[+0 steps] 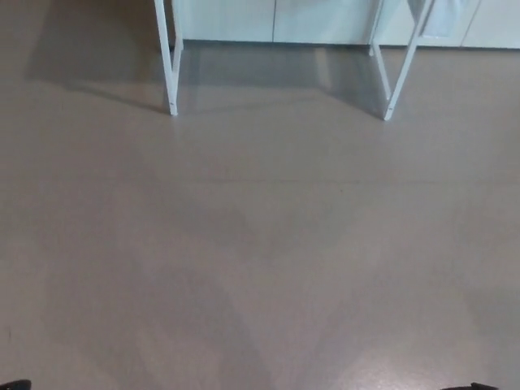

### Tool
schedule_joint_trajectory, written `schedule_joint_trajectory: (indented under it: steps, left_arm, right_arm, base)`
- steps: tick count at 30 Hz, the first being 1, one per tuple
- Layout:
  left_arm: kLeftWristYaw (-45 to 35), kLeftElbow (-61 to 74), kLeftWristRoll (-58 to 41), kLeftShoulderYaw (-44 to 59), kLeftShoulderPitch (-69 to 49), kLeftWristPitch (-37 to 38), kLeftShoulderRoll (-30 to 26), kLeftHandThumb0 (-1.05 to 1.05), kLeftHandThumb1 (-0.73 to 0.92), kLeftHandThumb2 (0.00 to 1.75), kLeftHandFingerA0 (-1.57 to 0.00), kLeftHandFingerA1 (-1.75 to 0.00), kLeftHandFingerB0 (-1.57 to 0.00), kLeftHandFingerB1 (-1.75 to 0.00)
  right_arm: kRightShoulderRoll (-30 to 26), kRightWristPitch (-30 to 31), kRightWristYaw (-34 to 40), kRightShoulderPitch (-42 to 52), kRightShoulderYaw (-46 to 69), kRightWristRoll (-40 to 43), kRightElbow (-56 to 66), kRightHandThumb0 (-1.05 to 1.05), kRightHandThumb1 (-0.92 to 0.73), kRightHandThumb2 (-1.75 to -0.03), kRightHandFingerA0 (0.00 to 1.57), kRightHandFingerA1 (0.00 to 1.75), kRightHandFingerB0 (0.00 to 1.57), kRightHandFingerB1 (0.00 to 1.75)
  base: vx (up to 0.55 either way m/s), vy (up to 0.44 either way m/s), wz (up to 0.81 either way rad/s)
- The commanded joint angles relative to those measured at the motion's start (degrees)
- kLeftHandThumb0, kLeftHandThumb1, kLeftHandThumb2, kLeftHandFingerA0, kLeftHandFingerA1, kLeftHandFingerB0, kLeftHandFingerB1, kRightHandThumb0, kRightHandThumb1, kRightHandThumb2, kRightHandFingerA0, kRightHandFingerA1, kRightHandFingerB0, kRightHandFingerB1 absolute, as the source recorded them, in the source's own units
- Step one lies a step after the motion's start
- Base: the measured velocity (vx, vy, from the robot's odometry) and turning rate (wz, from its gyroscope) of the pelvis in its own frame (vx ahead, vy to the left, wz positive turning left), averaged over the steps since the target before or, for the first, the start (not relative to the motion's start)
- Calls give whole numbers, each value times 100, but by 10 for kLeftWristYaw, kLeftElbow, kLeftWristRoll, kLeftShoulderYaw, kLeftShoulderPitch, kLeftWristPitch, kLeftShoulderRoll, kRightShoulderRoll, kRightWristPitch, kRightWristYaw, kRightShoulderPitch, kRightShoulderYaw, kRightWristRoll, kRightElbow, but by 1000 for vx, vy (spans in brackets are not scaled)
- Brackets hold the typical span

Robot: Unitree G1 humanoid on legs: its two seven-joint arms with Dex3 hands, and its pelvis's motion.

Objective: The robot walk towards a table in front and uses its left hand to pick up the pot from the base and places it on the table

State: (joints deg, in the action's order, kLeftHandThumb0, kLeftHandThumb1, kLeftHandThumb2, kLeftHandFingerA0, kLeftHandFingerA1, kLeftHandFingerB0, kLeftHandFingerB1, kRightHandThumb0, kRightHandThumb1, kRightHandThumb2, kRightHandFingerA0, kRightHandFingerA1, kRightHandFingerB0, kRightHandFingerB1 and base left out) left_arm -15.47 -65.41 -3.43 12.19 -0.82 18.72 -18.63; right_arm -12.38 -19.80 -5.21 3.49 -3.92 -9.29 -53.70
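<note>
Head view, approach phase. Neither the left hand nor the right hand is shown, so whether the fingers are released or clenched cannot be told. Two dark slivers at the bottom corners (pixel 12 383) cannot be identified. The pot and its base are out of view too, presumably on the counter top above the picture's upper edge.

Outward from the robot, a bare grey-brown floor (pixel 260 244) is crossed only by soft shadows; no obstacle is seen on it. Of the counter (pixel 169 73) only white legs are visible — one at picture left, a splayed second leg (pixel 400 77) at picture right. Pale cabinet fronts (pixel 227 20) stand behind them.

Risks, as judged: the counter is well apart, so a reach begun here would fall short. A drifting walk could bring a foot against either leg, the slanted one especially. With the pot unseen, the left hand's line cannot be set until the view is raised — a blind reach could knock the pot off its base.
</note>
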Motion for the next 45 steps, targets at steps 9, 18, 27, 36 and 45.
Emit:
schedule_joint_trajectory:
  steps: [9, 18, 27, 36, 45]
  left_arm:
    - [2, -8, 1, -3, -3, 7, 2, -16, 41, 57, -47, -46, -39, -40]
    - [14, 2, 15, -23, -15, 20, -1, -18, 42, 53, -49, -43, -42, -37]
    - [32, -2, 22, -35, -24, 25, 1, -18, 41, 52, -53, -43, -35, -34]
    - [40, -7, 25, -42, -22, 16, -3, -27, 39, 59, -47, -45, -35, -38]
    - [52, -10, 34, -54, -41, 28, -5, -23, 42, 53, -49, -40, -37, -34]
  right_arm:
    - [-12, -5, 11, -4, 4, -2, -16, -15, -47, -53, 67, 52, 53, 45]
    - [-13, -15, 11, -2, 3, -1, -20, -13, -47, -53, 66, 53, 52, 46]
    - [-19, -16, 12, 6, -2, -7, -19, -15, -47, -53, 64, 52, 51, 45]
    - [-21, -14, 14, 6, -7, -12, -21, -13, -47, -53, 65, 52, 52, 45]
    - [-19, -19, 26, 20, -16, -18, -22, -14, -47, -53, 66, 52, 51, 45]
  base:
    - [231, -183, 15]
    - [183, 22, -9]
    - [144, 225, 3]
    - [137, -59, 7]
    - [179, -92, -5]
